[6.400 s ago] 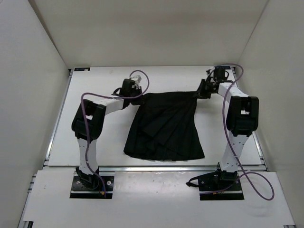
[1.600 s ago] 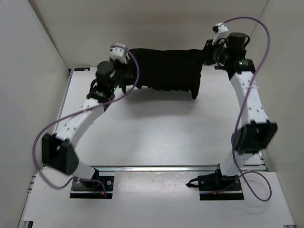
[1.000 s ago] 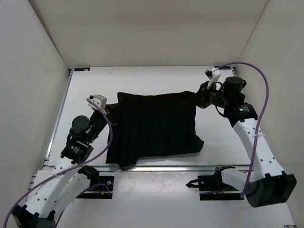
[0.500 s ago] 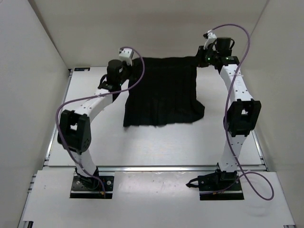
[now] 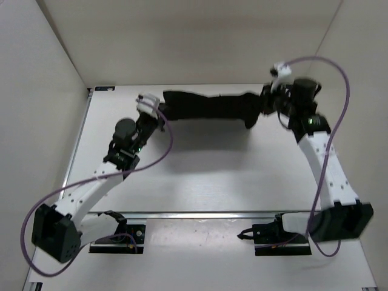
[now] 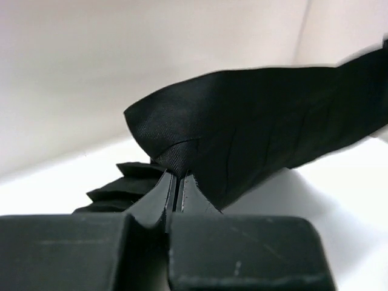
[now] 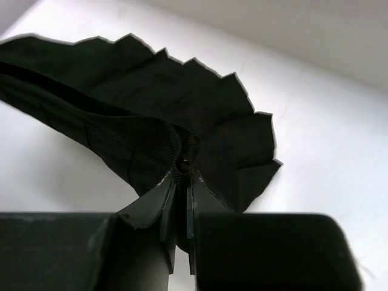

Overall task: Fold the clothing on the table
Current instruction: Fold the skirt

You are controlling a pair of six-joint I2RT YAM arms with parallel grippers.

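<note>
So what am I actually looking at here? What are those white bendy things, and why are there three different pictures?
Those are two robot arms, bolted at the near edge of a white table. The wide picture comes from a fixed camera above and behind them. The other two come from small cameras on each arm's wrist, looking along its own two-finger pincer. The black thing is a pleated piece of clothing. The left gripper pinches one end and the right gripper the other, both shut on the fabric, so it stretches between them near the far side, seemingly lifted off the table. The job is to fold it.
</note>
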